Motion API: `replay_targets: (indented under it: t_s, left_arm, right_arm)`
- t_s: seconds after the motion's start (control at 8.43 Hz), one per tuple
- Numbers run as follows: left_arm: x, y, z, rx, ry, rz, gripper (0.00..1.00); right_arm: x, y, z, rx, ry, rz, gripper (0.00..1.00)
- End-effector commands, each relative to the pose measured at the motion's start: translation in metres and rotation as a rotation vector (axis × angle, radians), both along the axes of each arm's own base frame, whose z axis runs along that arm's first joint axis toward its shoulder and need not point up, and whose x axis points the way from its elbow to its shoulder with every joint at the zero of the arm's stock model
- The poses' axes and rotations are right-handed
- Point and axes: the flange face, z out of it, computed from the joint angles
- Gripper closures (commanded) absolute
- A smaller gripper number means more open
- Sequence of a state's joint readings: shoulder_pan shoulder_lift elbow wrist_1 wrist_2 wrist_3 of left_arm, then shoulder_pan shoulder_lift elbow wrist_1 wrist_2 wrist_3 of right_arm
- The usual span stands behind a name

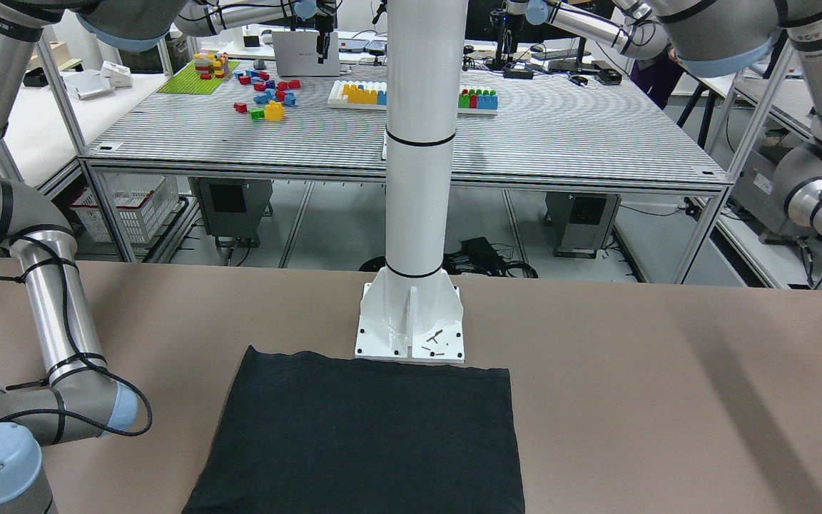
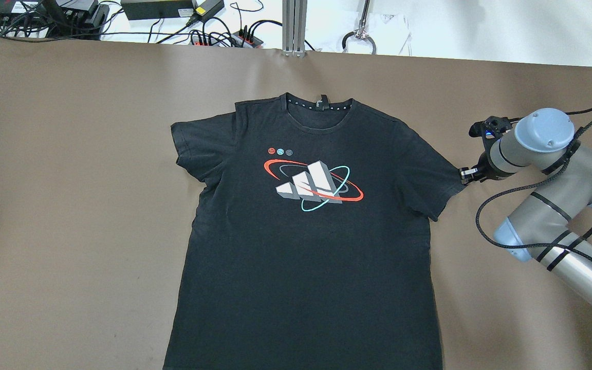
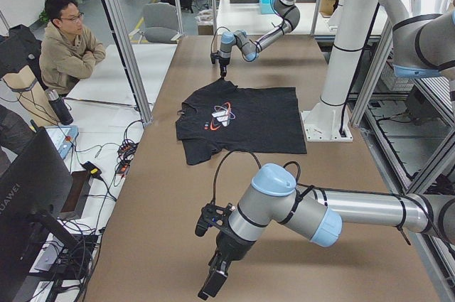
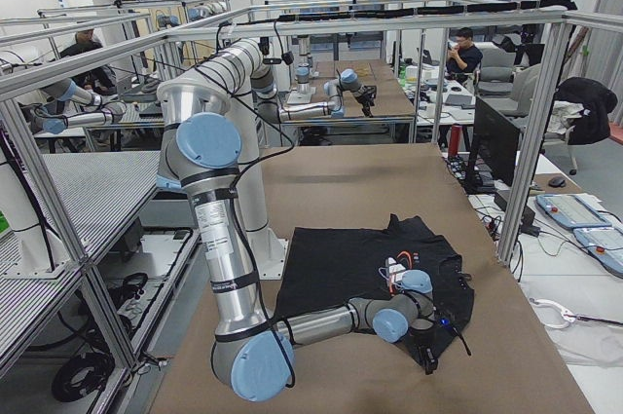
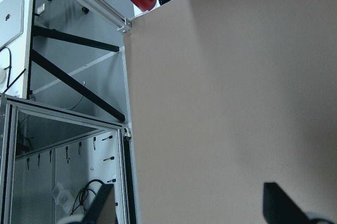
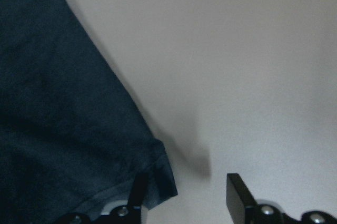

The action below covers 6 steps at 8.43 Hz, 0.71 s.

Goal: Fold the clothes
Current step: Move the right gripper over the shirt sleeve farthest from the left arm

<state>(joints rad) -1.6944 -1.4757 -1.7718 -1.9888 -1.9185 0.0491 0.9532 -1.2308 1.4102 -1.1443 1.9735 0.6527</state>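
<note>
Closest to the lens in the left side view is the left arm (image 3: pixel 298 209), which you see held high over the near end of the table (image 2: pixel 70 205). Note that the table is covered in plain brown and carries the shirt (image 2: pixel 306 257) at its middle. You find the shirt lying flat, front side up, with both short sleeves spread outward. Its collar points toward the edge far from the robot, and its hem lies just beside the base of the white pillar (image 1: pixel 418 178). A white, red and teal print (image 2: pixel 312 185) sits on the chest.

Check the right arm (image 2: pixel 548 210) next: it lies low on the robot's right side and ends at the shirt's sleeve on that side. In the right wrist view you see the right gripper (image 6: pixel 186 179) with its fingers spread apart. The sleeve's hem corner lies in the gap, just beside one finger (image 6: pixel 138 195), and nothing is clamped. In the left wrist view the left gripper (image 5: pixel 188 187) is likewise spread wide and grasps nothing. It hangs over bare table near the edge, well apart from the shirt.
</note>
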Motion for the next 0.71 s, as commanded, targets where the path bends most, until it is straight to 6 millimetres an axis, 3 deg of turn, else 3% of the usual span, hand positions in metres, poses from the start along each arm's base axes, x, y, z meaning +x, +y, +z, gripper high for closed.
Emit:
replay_targets:
  t_s: [0.0, 0.36, 0.59]
  left_arm:
    - [0.0, 0.001, 0.0, 0.0, 0.004, 0.002, 0.0]
    - [0.0, 0.003, 0.002, -0.002, 0.003, 0.001, 0.0]
    - [0.0, 0.003, 0.002, -0.002, 0.005, 0.002, 0.0]
  right_arm:
    - [-0.004, -0.002, -0.01, 0.003, -0.023, -0.015, 1.0]
    - [-0.006, -0.005, -0.039, 0.018, -0.076, -0.037, 1.0]
    - [-0.006, 0.002, -0.087, 0.062, -0.141, -0.05, 1.0]
